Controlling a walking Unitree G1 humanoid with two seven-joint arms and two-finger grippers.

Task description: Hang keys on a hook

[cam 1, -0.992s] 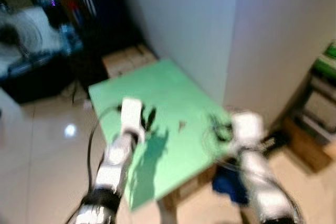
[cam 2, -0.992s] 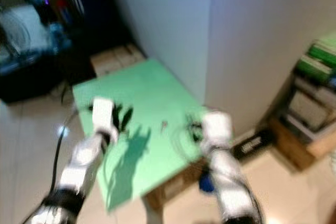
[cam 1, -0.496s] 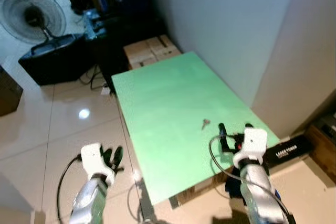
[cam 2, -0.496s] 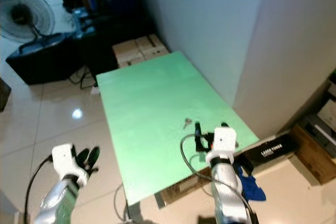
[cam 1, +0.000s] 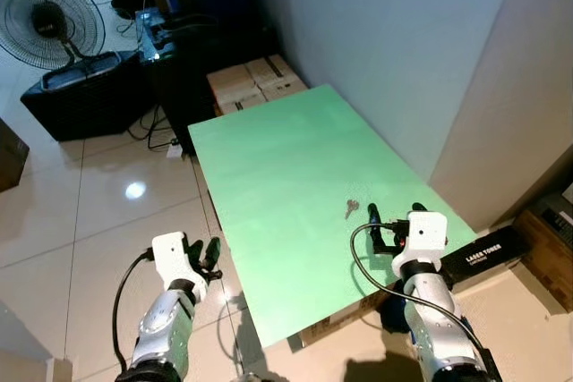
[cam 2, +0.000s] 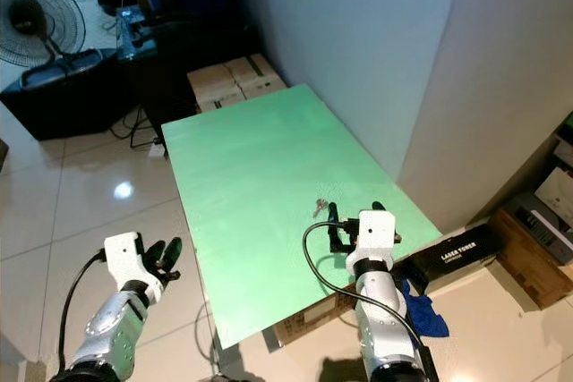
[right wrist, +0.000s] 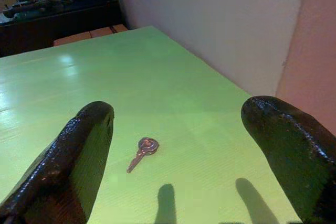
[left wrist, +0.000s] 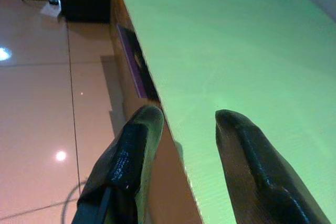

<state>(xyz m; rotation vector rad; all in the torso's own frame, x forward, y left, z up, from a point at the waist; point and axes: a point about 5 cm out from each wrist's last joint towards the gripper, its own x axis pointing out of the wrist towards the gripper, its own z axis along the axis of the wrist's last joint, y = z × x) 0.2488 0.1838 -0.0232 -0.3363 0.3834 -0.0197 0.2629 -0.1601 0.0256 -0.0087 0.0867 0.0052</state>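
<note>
Keys: from the head camera I see a single small key (cam 1: 351, 208) lying flat on the green counter (cam 1: 286, 176), toward its near right part, with nothing holding it. My right claw (cam 1: 392, 224) hovers over the near right corner of the counter, just short of the key, its two black fingers spread. My left claw (cam 1: 208, 255) hangs off the counter's left edge over the pale tiled floor (cam 1: 81, 221), fingers parted and holding nothing. A wall (cam 1: 394, 51) runs along the far right side of the counter. Cardboard boxes (cam 1: 251, 82) sit on the floor past the far end, a fan (cam 1: 45, 20) stands at the far left, and a long black box (cam 1: 488, 252) lies on the floor to the right of my right arm.

In the left wrist view, the two fingers (left wrist: 131, 156) stand apart either side of the counter's edge (left wrist: 173, 129), gripping nothing, with the green top on one side and floor tiles on the other.

In the right wrist view, the fingers (right wrist: 79, 150) are wide apart, and the key (right wrist: 142, 151) lies on the green surface between and beyond them, untouched, its round head pointing away from the claw.
</note>
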